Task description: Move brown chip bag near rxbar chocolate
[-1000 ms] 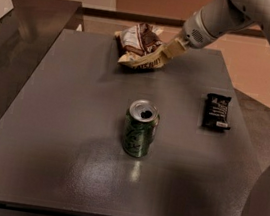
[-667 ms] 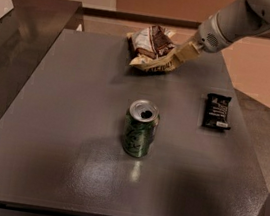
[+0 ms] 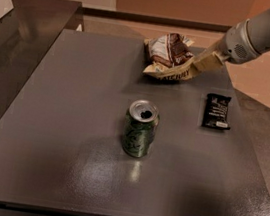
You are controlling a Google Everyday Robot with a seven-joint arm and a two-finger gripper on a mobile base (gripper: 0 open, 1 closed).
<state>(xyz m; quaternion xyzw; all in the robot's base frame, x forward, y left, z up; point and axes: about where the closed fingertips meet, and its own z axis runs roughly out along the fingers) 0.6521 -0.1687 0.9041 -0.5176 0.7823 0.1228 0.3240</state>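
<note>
Gripper [image 3: 200, 65]: pinched right edge of brown chip bag [image 3: 169, 54], behind can [image 3: 140, 128]; fingertips hidden.
Rxbar chocolate [image 3: 217, 111]: right of can, print unreadable.

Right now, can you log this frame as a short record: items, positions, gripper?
brown chip bag: far side of table, beyond and left of the bar
rxbar chocolate: flat, near the right edge
green soda can: upright, centre, top open
gripper: shut on the bag's right corner
status: bag not yet beside bar
</note>
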